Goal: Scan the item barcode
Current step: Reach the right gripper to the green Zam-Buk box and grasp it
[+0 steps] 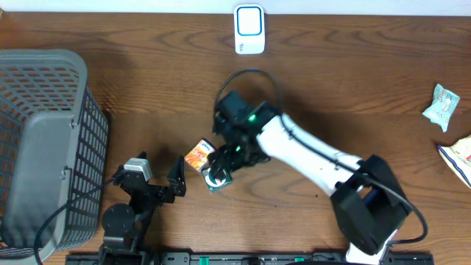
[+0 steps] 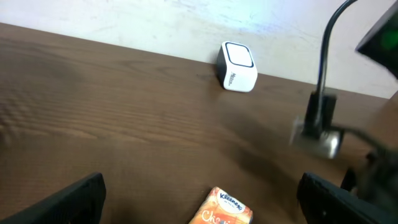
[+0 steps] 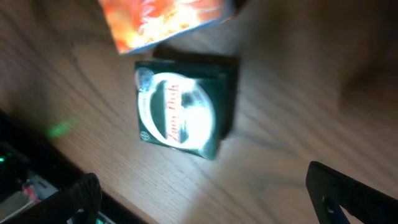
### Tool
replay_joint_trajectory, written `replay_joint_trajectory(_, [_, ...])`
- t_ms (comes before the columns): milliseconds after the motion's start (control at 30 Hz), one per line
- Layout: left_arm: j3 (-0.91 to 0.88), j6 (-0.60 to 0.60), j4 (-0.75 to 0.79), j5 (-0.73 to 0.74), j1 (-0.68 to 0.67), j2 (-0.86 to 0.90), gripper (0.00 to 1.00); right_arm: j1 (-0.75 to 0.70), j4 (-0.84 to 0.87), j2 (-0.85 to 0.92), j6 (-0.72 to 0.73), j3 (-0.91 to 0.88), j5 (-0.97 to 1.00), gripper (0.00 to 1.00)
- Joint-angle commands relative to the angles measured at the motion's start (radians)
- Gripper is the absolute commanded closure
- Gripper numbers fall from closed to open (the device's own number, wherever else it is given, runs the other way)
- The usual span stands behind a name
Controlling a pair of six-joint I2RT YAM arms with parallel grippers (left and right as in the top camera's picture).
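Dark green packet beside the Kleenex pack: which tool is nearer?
Right. The right tool hangs directly above the green packet, open; the left tool sits off to its left, past the Kleenex pack, also open.

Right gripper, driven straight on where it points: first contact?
Probably the dark green box on the table, centred ahead of the right gripper; the orange Kleenex pack lies off-line. Depth unclear.

Table of grained brown wood, low sheen; basket grey plastic lattice; scanner smooth white plastic; green packet and tissue pack glossy film.
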Motion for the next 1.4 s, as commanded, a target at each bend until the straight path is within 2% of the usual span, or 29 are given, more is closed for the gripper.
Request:
replay_joint_trajectory(0, [-0.016, 0.017, -0.026, 0.006, 0.002, -0.002, 0.02, 0.071, 0.077, -0.002, 0.119, -0.061, 0.041, 0.01])
replay_joint_trajectory(133, [-0.016, 0.017, -0.026, 0.006, 0.002, -0.002, 0.02, 0.120, 0.144, -0.002, 0.148, -0.083, 0.063, 0.01])
replay_joint_trajectory(267, [-0.016, 0.016, -0.026, 0.006, 0.002, -0.002, 0.02, 0.159, 0.161, 0.002, 0.264, -0.083, 0.214, 0.01])
replay_joint_trajectory(400, [-0.016, 0.016, -0.026, 0.006, 0.002, -0.002, 0.02, 0.174, 0.172, 0.013, 0.351, -0.084, 0.232, 0.01])
replay_joint_trajectory(867, [-0.016, 0.017, -0.026, 0.006, 0.002, -0.002, 0.02, 0.174, 0.190, 0.108, 0.354, -0.084, 0.166, 0.01])
replay_joint_trajectory(1100, [-0.016, 0.016, -0.026, 0.006, 0.002, -0.002, 0.02, 0.167, 0.169, 0.165, 0.386, -0.084, 0.236, 0.01])
replay_joint_trajectory(1233, [-0.016, 0.016, -0.027, 0.006, 0.002, -0.002, 0.02, 0.145, 0.130, 0.164, 0.410, -0.083, 0.304, 0.11])
replay_joint_trajectory(1367, [-0.016, 0.016, -0.026, 0.006, 0.002, -0.002, 0.02, 0.107, 0.095, 0.164, 0.410, -0.083, 0.342, 0.27])
